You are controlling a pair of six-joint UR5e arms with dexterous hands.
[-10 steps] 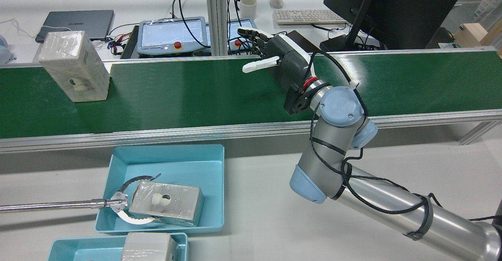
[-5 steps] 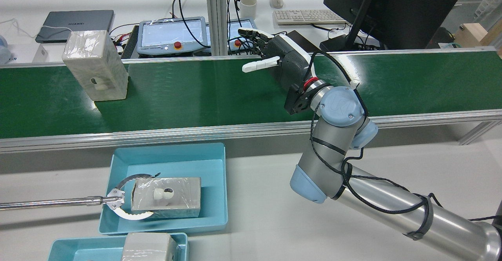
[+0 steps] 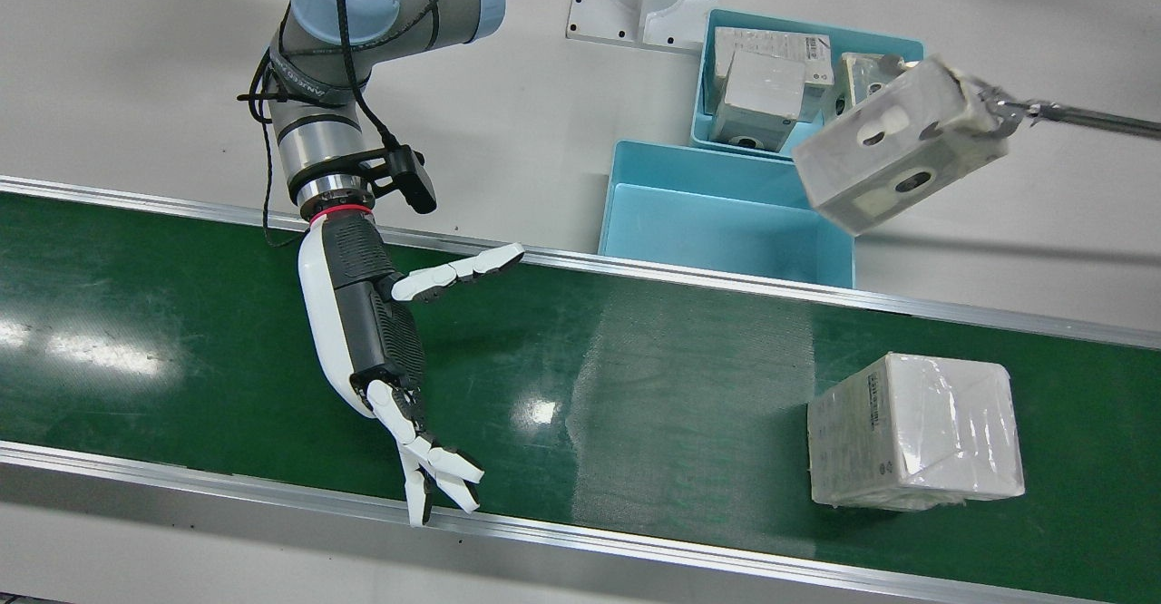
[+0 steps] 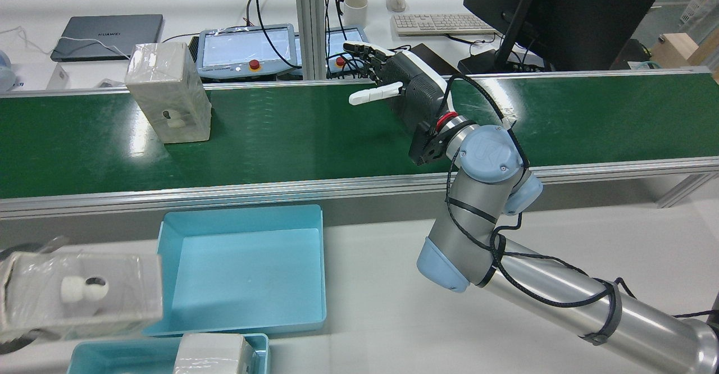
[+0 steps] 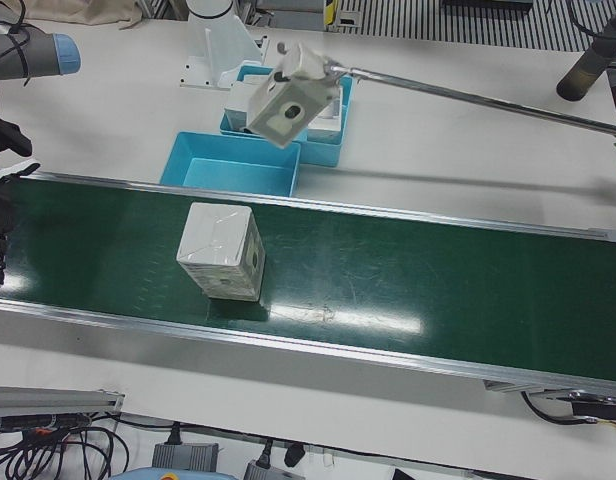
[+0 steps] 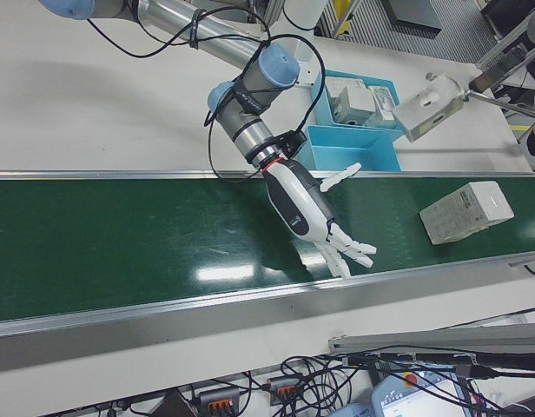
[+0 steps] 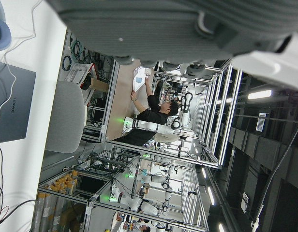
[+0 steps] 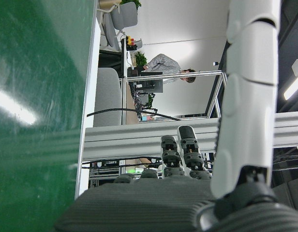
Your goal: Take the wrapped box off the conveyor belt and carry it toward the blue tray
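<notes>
Plastic-wrapped box (image 3: 916, 432) stands well apart from right hand (image 3: 372, 341).

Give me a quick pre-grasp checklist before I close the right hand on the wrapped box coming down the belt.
1. Right hand open, fingers spread: ok.
2. Hand over the conveyor belt, in the box's lane: ok.
3. Wrapped box within reach of the fingers: not ok, a wide stretch of bare belt lies between them.
4. Box upright and alone on the belt: ok.
5. Nearest blue tray free to receive it: ok, nothing inside.
6. Path to the tray clear: cannot tell; another box hangs on a reacher pole close above the trays.
</notes>
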